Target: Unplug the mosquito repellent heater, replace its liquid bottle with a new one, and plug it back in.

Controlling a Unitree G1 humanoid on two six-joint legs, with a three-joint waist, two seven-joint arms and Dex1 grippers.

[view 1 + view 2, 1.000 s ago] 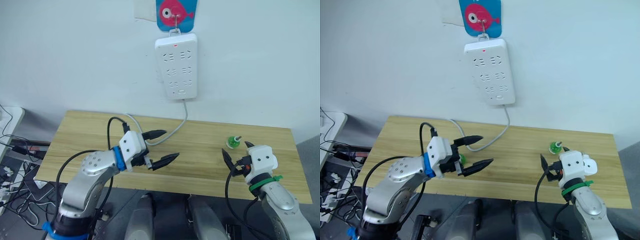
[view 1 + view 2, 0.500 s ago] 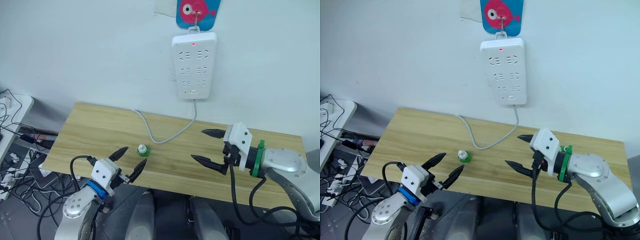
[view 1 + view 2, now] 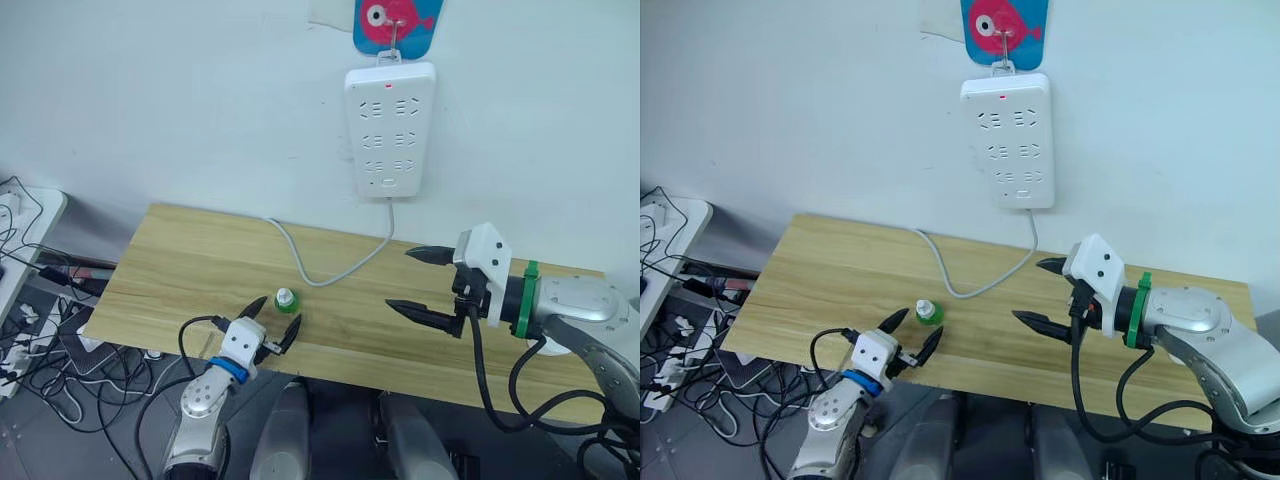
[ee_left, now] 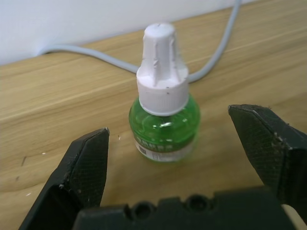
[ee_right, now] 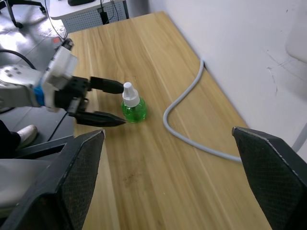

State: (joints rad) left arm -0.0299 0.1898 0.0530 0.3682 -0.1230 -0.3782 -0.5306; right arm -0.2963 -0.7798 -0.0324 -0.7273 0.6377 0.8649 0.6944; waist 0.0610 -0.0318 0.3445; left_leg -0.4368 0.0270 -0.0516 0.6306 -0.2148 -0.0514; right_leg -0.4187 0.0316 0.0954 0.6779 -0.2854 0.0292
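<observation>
The new one [image 3: 286,300], a small green bottle with a white pointed cap, stands upright on the wooden table [image 3: 170,255] near its front edge. My left gripper [image 3: 270,322] is open just in front of it. In the left wrist view the bottle [image 4: 164,125] sits between and slightly beyond the black fingers [image 4: 85,165], with none touching it. My right gripper [image 3: 424,285] hangs open and empty over the table's right half, well away from the bottle [image 5: 132,106]. The mosquito repellent heater and its liquid bottle are out of view.
A tall white power strip [image 3: 390,115] hangs on the wall under a fish-shaped hook [image 3: 396,22], its sockets bare. Its grey cable [image 3: 330,270] loops down across the table behind the bottle. Loose cables [image 3: 35,350] lie on the floor at the left.
The camera has shifted. My left gripper has dropped to the table's front edge and moved up to the capped bottle. My right gripper has risen and swung out over the table.
</observation>
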